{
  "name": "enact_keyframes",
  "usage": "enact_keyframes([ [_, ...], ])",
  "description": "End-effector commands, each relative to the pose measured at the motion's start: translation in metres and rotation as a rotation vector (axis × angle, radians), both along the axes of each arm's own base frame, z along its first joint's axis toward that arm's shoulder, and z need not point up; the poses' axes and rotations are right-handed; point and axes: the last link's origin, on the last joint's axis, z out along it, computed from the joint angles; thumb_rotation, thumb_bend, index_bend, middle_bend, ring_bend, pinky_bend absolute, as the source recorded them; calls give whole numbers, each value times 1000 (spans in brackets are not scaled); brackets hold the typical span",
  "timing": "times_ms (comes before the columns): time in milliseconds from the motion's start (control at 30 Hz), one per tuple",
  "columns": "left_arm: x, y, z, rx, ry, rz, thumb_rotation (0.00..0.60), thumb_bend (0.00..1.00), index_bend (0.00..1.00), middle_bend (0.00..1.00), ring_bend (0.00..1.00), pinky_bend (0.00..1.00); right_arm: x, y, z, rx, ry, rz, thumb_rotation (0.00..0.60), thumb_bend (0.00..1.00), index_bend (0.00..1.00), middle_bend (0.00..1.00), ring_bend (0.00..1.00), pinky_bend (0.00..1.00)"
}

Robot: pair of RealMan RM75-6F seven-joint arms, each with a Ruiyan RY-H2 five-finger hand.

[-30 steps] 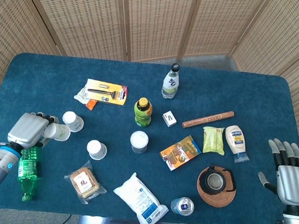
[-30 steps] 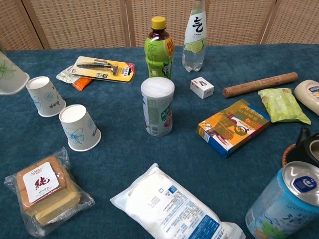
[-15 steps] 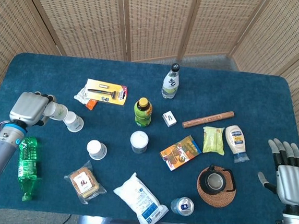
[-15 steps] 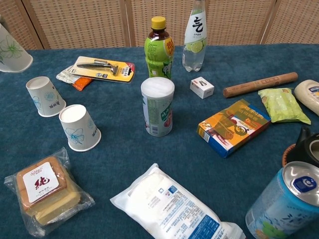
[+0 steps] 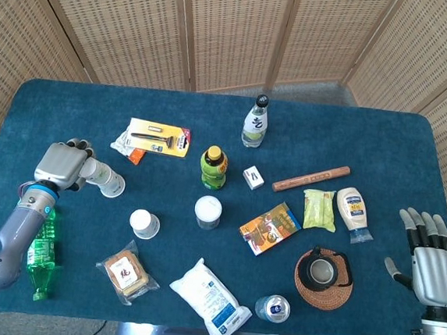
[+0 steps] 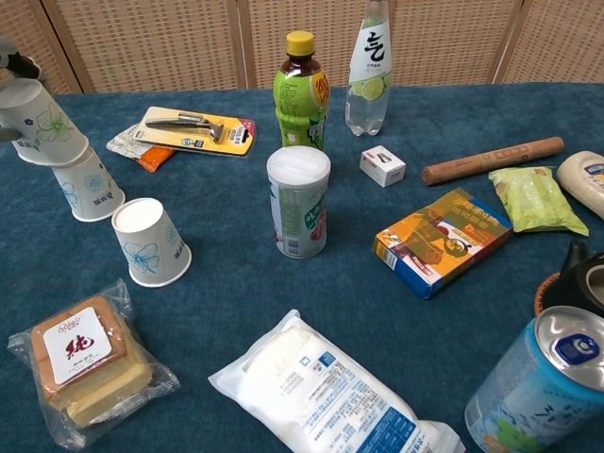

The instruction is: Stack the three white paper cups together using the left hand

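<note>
White paper cup (image 6: 38,123), grasped by the left hand (image 5: 61,166), sits tilted over a second cup (image 6: 87,187) at frame left; third cup (image 6: 151,242) stands nearby. Right hand (image 5: 429,265) is released, fingers spread.

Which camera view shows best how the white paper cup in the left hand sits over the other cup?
The chest view: the held white paper cup, upside down, is seen from the side, its rim over the top of the standing cup. The head view looks from above; there the left hand partly covers the cups.

Grey robot hand (image 5: 61,166), blue wrist ring, grey arm.
</note>
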Motion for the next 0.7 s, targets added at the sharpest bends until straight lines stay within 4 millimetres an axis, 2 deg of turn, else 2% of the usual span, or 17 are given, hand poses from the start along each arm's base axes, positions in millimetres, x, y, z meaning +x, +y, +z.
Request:
enact_keyframes([
  [33,0,0,-2,2,3,-1,600,515,309,125,111,358,0,0,0,1,0,0,600,297,4,0,0,0],
  [333,-3,0,-11,-8,8,4,600,510,227,33,64,345,0,0,0,1,0,1,600,296,4,0,0,0],
  [400,-4,0,-12,-5,9,4,600,508,189,9,47,338,0,0,0,0,-1,1,600,295,5,0,0,0],
  [533,-4,-2,-12,1,18,-12,600,504,39,0,1,321,0,0,1,-1,0,1,600,296,4,0,0,0],
  [700,-5,-4,-14,-4,25,-14,600,501,0,0,0,310,1,0,0,2,-1,2,600,296,4,0,0,0],
])
